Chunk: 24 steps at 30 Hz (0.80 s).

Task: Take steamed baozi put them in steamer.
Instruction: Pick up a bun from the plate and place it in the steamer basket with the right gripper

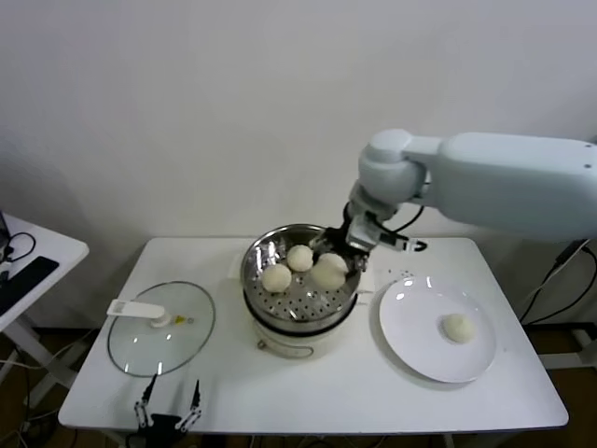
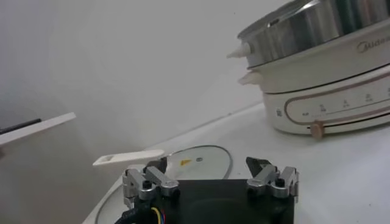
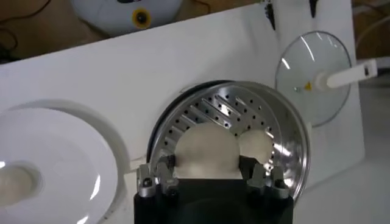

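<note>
White bench holds the steamer mid-table; right tool sits over its right side, clenched around a baozi. Two more buns lie left of it, one on the plate. Left tool parked near, spread wide.

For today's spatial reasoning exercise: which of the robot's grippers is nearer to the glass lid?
Left. The left gripper sits at the table's front edge just before the glass lid; the right gripper is over the steamer, holding a baozi.
</note>
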Each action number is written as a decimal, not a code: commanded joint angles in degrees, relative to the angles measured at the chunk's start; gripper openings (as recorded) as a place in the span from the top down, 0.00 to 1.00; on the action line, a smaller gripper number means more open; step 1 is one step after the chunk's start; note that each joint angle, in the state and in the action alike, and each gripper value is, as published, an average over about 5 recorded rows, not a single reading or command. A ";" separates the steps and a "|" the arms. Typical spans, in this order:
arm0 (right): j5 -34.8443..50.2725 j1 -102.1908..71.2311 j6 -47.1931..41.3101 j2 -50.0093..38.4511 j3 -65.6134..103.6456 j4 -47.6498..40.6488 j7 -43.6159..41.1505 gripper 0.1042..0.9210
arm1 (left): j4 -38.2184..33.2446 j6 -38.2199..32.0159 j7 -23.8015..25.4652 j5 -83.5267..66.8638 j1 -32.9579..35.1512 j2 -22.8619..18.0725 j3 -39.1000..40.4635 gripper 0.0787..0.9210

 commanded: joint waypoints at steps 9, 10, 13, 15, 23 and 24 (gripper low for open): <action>-12.42 -17.24 1.72 7.60 1.87 -7.57 3.70 0.29 | -0.20 0.01 0.03 0.47 0.01 -1.15 0.14 0.12; -12.80 -17.79 1.72 7.76 2.05 -7.80 3.87 0.29 | -0.18 0.00 0.03 0.48 0.00 -1.16 0.12 0.12; -13.67 -18.79 1.82 8.31 2.60 -8.69 4.37 0.29 | -0.13 -0.02 0.03 0.47 -0.02 -1.17 0.07 0.12; -13.86 -19.11 1.96 8.67 2.97 -9.40 4.56 0.29 | -0.10 -0.02 0.02 0.46 -0.02 -1.17 0.06 0.12; -13.50 -18.77 2.83 9.53 3.61 -10.77 4.75 0.29 | -0.16 -0.09 0.03 0.42 0.04 -1.12 -0.02 0.12; -13.22 -18.57 3.09 9.54 3.62 -10.84 4.75 0.29 | -0.18 -0.08 0.03 0.41 0.03 -1.11 -0.02 0.12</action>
